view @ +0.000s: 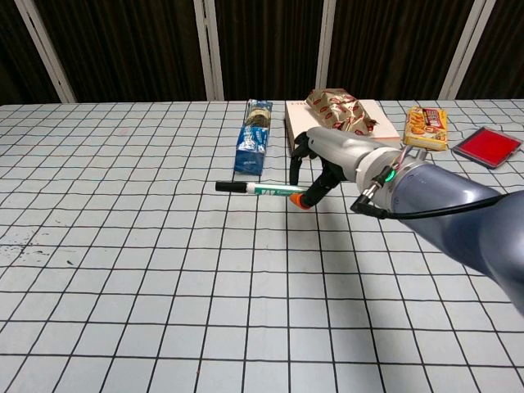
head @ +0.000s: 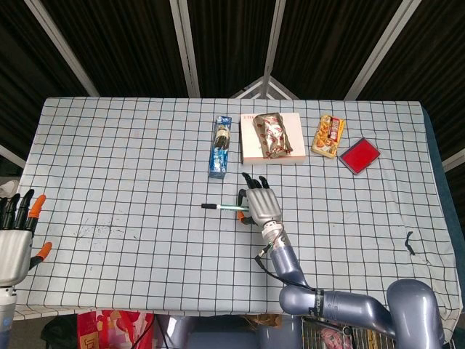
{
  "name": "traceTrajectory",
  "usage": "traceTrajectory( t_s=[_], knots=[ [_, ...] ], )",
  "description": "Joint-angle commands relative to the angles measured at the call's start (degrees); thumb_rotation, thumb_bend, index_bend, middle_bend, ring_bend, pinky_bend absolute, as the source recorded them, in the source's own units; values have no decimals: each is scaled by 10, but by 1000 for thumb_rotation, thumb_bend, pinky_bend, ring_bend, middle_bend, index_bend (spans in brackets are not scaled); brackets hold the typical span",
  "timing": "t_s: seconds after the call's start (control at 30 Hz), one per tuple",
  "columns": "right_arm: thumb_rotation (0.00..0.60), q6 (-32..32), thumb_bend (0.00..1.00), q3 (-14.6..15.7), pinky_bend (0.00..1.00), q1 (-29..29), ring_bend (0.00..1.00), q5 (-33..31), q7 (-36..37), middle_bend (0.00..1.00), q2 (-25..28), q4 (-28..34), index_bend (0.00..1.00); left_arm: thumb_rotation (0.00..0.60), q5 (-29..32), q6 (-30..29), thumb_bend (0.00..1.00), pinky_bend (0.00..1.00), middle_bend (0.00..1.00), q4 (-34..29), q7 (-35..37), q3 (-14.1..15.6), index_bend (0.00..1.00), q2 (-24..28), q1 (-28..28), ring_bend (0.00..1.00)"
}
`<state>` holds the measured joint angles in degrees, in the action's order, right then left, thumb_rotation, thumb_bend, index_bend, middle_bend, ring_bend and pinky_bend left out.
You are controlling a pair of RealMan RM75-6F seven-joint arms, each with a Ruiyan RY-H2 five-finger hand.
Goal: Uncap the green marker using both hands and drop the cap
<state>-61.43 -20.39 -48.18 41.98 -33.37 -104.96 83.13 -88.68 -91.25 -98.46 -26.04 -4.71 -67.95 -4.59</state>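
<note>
The green marker point(view: 260, 190) with a black cap at its left end is held level above the table, pinched at its right end by my right hand point(view: 327, 168). In the head view the marker point(head: 221, 207) sticks out leftward from the same right hand point(head: 260, 205), near the table's middle. My left hand point(head: 14, 243) hangs off the table's left edge, fingers spread, holding nothing. It does not show in the chest view.
A blue packet point(head: 221, 148) lies just behind the marker. Further back are a white box point(head: 272, 149) with a wrapped snack on it, a yellow snack pack point(head: 328, 136) and a red flat case point(head: 360, 155). The checked tablecloth point(head: 116, 167) spreads wide to the left.
</note>
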Motion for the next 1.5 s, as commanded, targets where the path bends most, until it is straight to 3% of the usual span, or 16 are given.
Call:
traceTrajectory(
  t_s=[0.03, 0.27, 0.4, 0.83, 1.17, 1.5],
  knots=[
    [600, -43, 441, 8, 47, 20, 157, 24, -17, 79, 50, 89, 598, 600, -24, -2, 290, 0, 0, -11, 3, -1, 119, -7, -11, 0],
    [600, -129, 441, 38, 47, 62, 157, 69, -67, 79, 143, 299, 604, 600, -71, 30, 290, 0, 7, -40, -3, -2, 174, -56, -51, 0],
    [600, -153, 441, 36, 47, 62, 159, 58, -92, 79, 157, 347, 606, 600, -88, 44, 290, 0, 21, -36, -15, -3, 205, -99, -69, 0],
    [600, -166, 453, 19, 61, 25, 163, 13, -120, 79, 119, 359, 613, 600, -133, 47, 291, 0, 87, 2, -41, -19, 296, -211, -110, 0],
    [600, -175, 455, 28, 61, 15, 163, 17, -121, 79, 105, 366, 618, 600, -126, 48, 290, 0, 110, 37, -24, -32, 337, -248, -127, 0],
    [600, -187, 462, 16, 61, 1, 163, 1, -130, 79, 96, 369, 624, 600, -126, 53, 290, 0, 125, 80, -10, -28, 385, -284, -144, 0]
  ],
)
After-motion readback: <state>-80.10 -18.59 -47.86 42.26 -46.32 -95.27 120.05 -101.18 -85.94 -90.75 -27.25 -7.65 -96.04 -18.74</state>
